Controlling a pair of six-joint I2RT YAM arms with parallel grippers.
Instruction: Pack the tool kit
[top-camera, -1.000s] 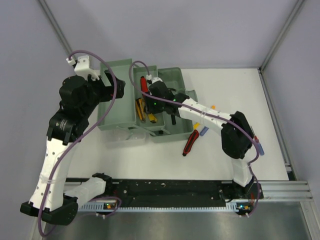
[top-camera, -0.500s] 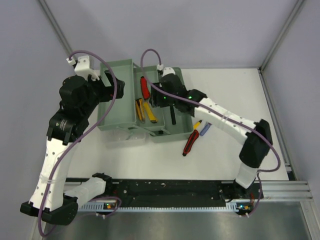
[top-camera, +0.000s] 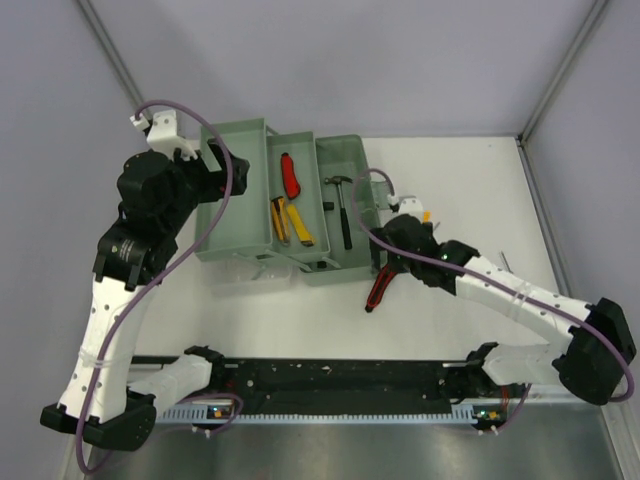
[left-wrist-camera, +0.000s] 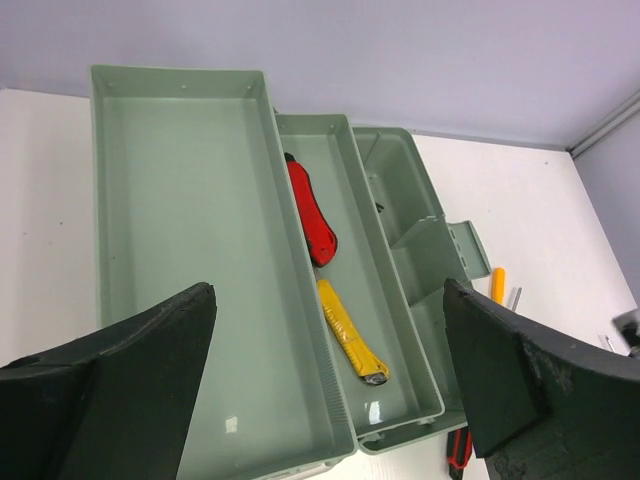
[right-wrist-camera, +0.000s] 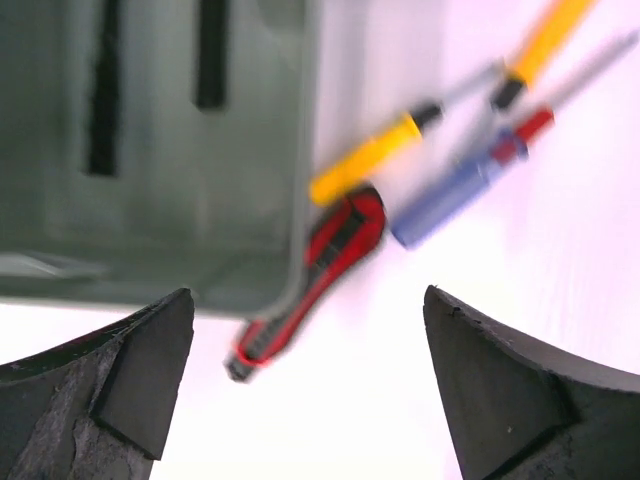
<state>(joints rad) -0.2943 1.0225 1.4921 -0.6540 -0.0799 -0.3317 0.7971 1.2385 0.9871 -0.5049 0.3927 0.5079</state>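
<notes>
The grey-green toolbox (top-camera: 238, 235) stands open with its trays spread. A black hammer (top-camera: 345, 212) lies in its right compartment. The middle tray holds a red-handled tool (top-camera: 290, 175) and yellow-handled tools (top-camera: 281, 220). My right gripper (top-camera: 392, 262) is open and empty, just right of the box over the table. Below it in the right wrist view lie a red-and-black utility knife, a yellow screwdriver (right-wrist-camera: 370, 155) and a blue screwdriver (right-wrist-camera: 455, 185). My left gripper (left-wrist-camera: 325, 330) is open and empty, hovering over the box's left tray (left-wrist-camera: 180, 250).
An orange-handled tool (right-wrist-camera: 545, 35) lies farther right on the white table (top-camera: 460, 180). Grey walls with metal corner posts (top-camera: 560, 70) close the back and sides. A black rail (top-camera: 340, 378) runs along the near edge between the arm bases.
My right gripper has opened, left a yellow-handled tool in the middle tray, and drawn back right and nearer to over the utility knife. The left arm has not moved.
</notes>
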